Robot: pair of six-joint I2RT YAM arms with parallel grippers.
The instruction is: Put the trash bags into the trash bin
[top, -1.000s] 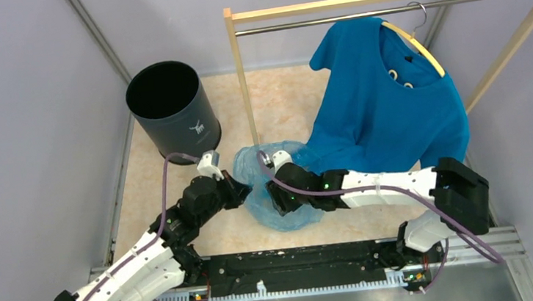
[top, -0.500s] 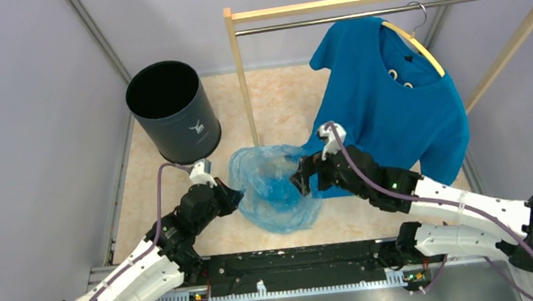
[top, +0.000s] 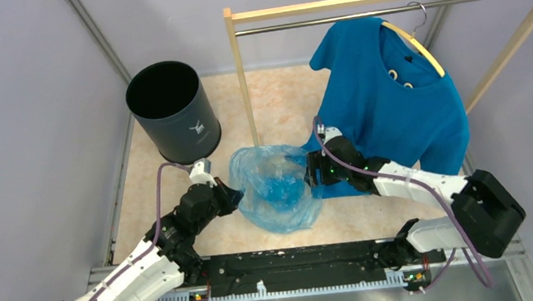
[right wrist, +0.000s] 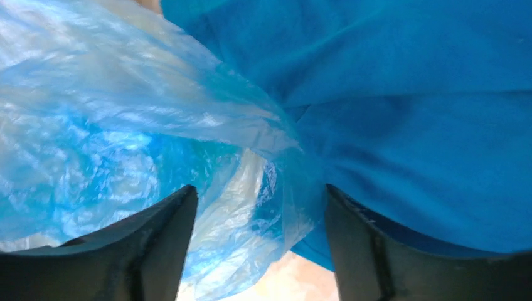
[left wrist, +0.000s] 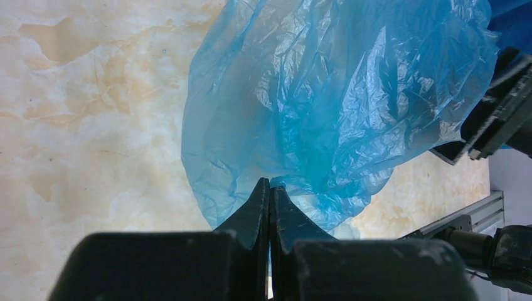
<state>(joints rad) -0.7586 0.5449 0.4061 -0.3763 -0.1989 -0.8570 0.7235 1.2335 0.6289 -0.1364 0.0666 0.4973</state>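
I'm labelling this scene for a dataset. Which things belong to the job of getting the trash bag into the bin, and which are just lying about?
Part of the job:
- trash bag, pinched by the left tool
- right tool, open at the bag's edge
- black trash bin

Just there:
- blue T-shirt on a yellow hanger
- wooden clothes rack

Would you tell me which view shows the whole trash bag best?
The top external view: only there is the trash bag seen whole. The left wrist view cuts off its top, above the shut left claw; the right wrist view shows only folds inside the open right claw.
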